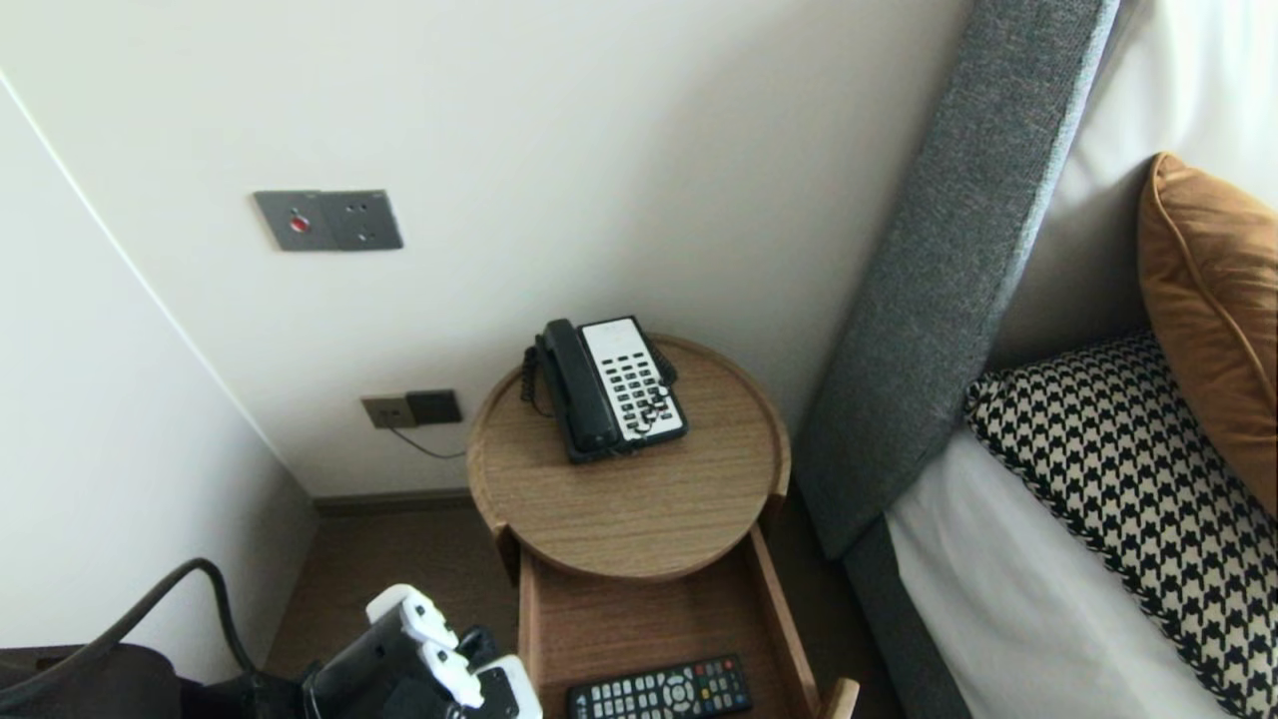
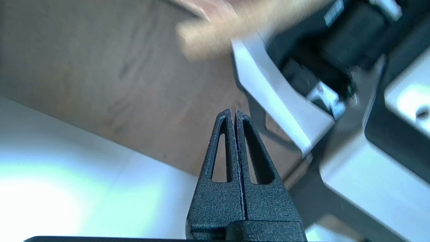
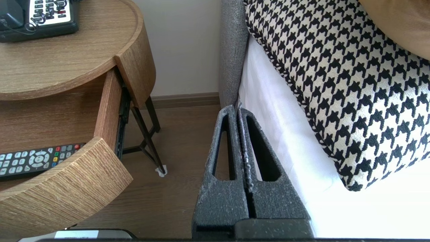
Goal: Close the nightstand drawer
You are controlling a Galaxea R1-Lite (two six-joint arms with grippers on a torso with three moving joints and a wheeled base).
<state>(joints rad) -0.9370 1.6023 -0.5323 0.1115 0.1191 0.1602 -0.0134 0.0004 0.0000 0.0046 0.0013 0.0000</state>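
Low down, left gripper (image 2: 234, 114) hangs over the brown floor just beside the left wall of the drawer (image 1: 639, 619). Its fingers are pressed tip to tip with nothing between them. Right gripper (image 3: 237, 109) sits parked over the floor between table and bed, also closed flat and empty.

Progress, as I judge it: the drawer is already pulled out from under the round side table (image 1: 639, 499). The remote control (image 1: 661, 689) lies flat on the drawer bottom near its front edge, apart from both grippers, already laid there and let go.

Materials:
- Table and drawer: light wood veneer with fine straight grain. The round top has a raised lip, and thin dark metal legs stand beneath.
- Remote: slim black slab with rows of pale keys and a few coloured ones.
- Telephone (image 1: 609, 387): black handset on a white keypad base, with a coiled cord, at the back of the top.
- Bed side: grey woven headboard (image 1: 949, 280), houndstooth pillow (image 1: 1118, 479), smooth ochre cushion (image 1: 1208, 300) and white sheet.
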